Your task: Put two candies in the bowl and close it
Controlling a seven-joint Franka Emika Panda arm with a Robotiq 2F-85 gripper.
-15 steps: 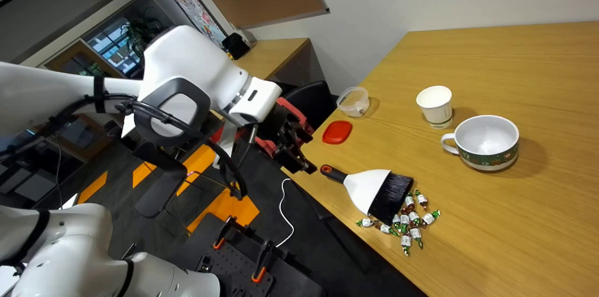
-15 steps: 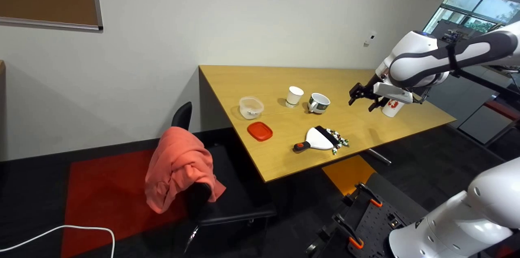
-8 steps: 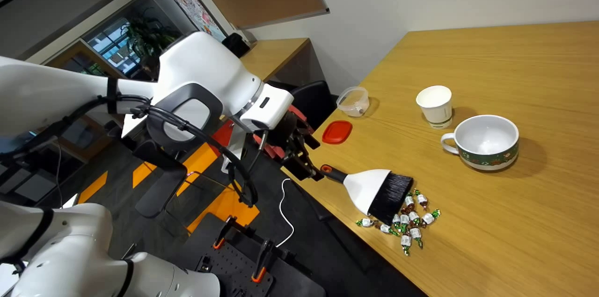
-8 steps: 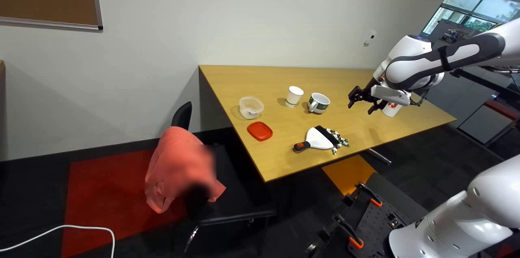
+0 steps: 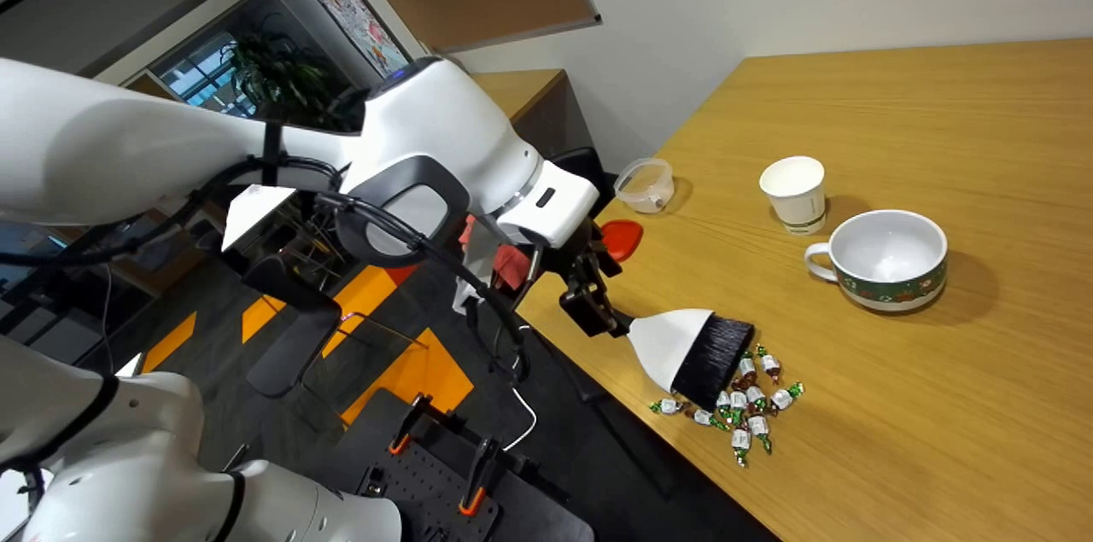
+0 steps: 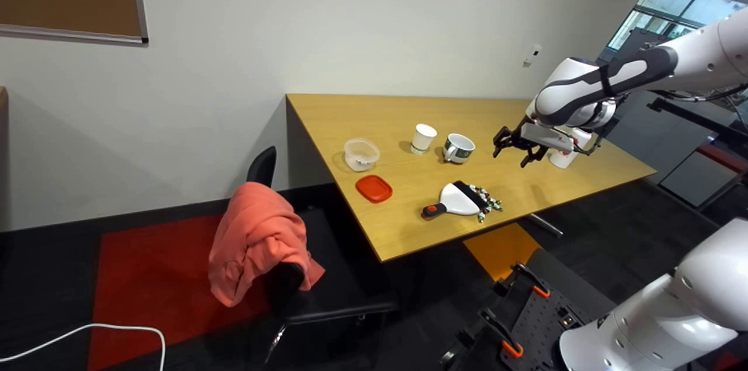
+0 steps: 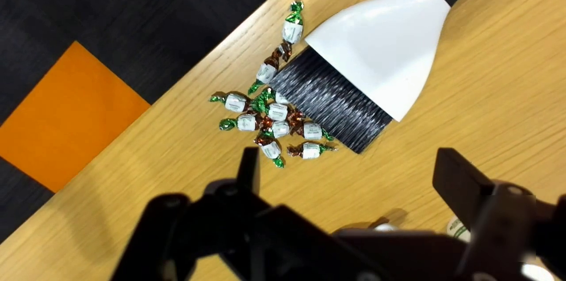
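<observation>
The black two-fingered gripper [image 6: 509, 160] hung above the light wooden table [image 6: 403, 231], its jaws spread wide apart. In the wrist view the small twist-wrapped candies [image 7: 277, 112], white with green and brown foil ends, lay in a loose cluster near the table's long edge, the one away from the pale wall [image 6: 350, 26]. A hand brush [image 7: 380, 51] with a white head and black bristles lay beside them (the bristles partly covered one candy), its black handle pointing toward the table's short edge. In both exterior views the clear plastic bowl [image 6: 357, 152] stood uncovered near that short edge, holding a small pale object [image 6: 363, 162] too tiny to identify. The flat, rounded red lid [image 6: 374, 189] lay just beside the bowl, nearer the corner where the two edges met. Farther in from that corner stood a white paper cup [image 5: 792, 196] and, just beside it, a wide white mug [image 5: 888, 265] with a green patterned band.
</observation>
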